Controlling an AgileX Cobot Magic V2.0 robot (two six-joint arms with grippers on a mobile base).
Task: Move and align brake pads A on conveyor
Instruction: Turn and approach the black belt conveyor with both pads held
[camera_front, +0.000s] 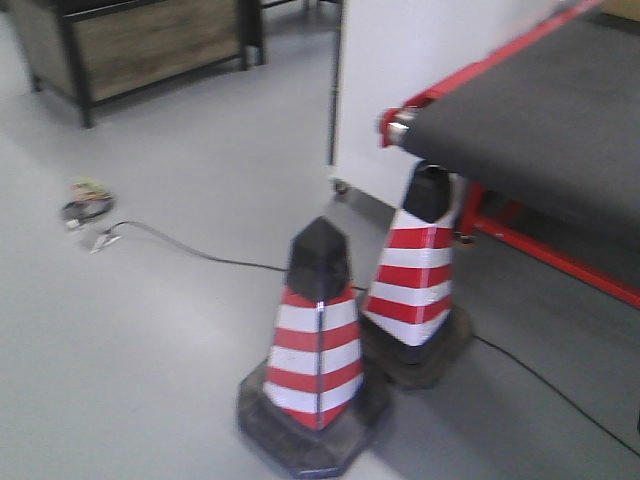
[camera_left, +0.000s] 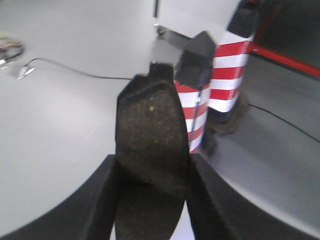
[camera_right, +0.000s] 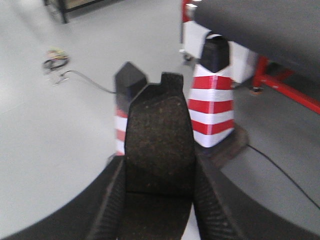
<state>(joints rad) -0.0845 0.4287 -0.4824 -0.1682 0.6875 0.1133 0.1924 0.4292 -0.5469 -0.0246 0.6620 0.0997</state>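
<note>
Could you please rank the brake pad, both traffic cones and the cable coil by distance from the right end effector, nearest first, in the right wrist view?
1. Brake pad: clamped in the right end effector.
2. Left traffic cone: just behind the pad.
3. Right traffic cone: farther back, rightward.
4. Cable coil: far left, on the floor.

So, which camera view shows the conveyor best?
The exterior front-facing view: the conveyor fills its upper right, showing the dark belt, red edge strip and end roller. The right wrist view shows only part of the belt at the top, beyond the held brake pad. The left wrist view shows only a blurred dark corner.
</note>
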